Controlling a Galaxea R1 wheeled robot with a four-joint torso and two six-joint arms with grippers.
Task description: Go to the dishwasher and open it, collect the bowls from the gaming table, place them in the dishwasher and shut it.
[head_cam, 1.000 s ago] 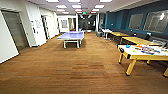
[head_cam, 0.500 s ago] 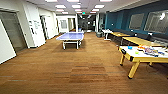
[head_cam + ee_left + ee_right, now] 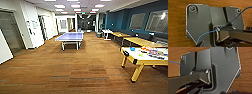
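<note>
Since the earlier head frames the whole view has shifted slightly; camera motion, objects themselves unmoved. Gaming table (image 3: 140, 58), the desk with white top and yellow legs, stands at right on the wood-pattern floor (image 3: 75, 75). On it: a bright blue bowl (image 3: 132, 49), a pale yellow-green bowl (image 3: 141, 54) near it, colourful clutter (image 3: 155, 53) beyond. Blue table-tennis table (image 3: 70, 37) sits mid-room, well apart. Tool state, either arm: cannot tell from the wrist views.

gaming table (image 3: 140, 58) right, ping-pong table (image 3: 70, 37) ahead beyond it.
</note>
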